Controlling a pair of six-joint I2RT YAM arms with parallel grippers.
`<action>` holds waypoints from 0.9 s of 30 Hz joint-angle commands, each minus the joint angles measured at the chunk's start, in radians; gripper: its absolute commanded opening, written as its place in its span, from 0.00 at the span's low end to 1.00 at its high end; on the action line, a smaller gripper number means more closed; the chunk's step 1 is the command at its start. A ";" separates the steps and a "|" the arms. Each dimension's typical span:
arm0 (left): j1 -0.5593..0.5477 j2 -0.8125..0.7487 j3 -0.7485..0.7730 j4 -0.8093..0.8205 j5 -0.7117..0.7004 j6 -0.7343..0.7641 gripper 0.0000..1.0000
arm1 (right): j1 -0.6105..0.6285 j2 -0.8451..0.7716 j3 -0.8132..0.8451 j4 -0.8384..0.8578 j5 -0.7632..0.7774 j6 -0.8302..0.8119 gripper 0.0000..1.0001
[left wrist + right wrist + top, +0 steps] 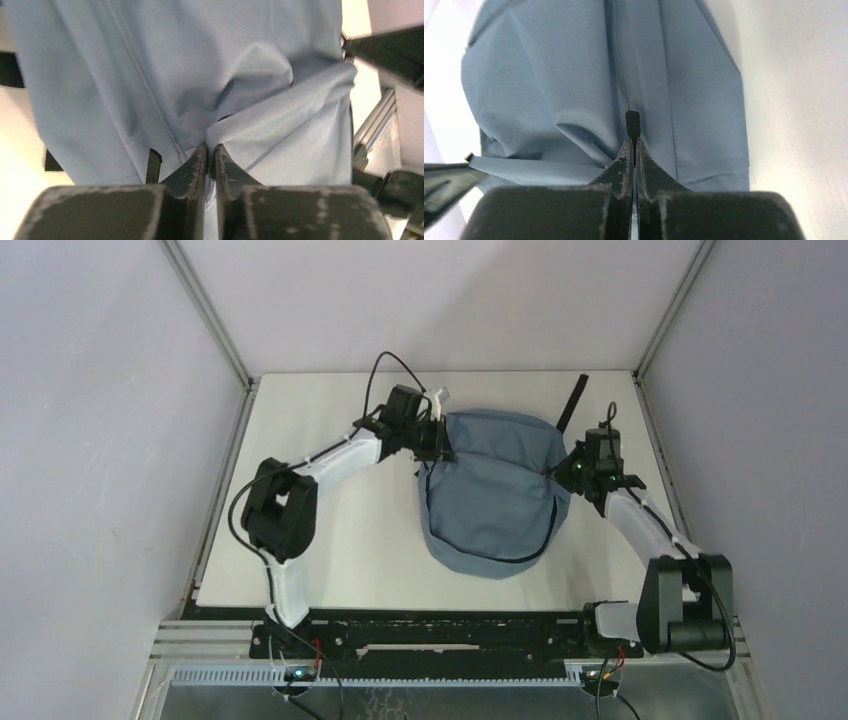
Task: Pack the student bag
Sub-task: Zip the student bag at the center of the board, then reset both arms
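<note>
- Right gripper (pixel 634 150) is clamped on zipper pull (pixel 632 124) at student bag (pixel 490 500) right edge.
- Left gripper (pixel 210 152) is pinched on bag fabric at the opposite edge.
- Bag is laid between both arms; zipper line is seen running straight ahead of right gripper.

Arms (pixel 335 458) show white shells, black joints, looping cables (pixel 396 353), scuffed black end effectors (pixel 210 150).

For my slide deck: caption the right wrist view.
Right gripper shut on the black zipper pull of the grey-blue student bag.
</note>
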 commanded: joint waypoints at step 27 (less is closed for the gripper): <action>0.113 -1.049 -0.560 -0.243 -0.951 -0.149 1.00 | 0.059 -0.407 0.074 -0.250 0.572 0.119 1.00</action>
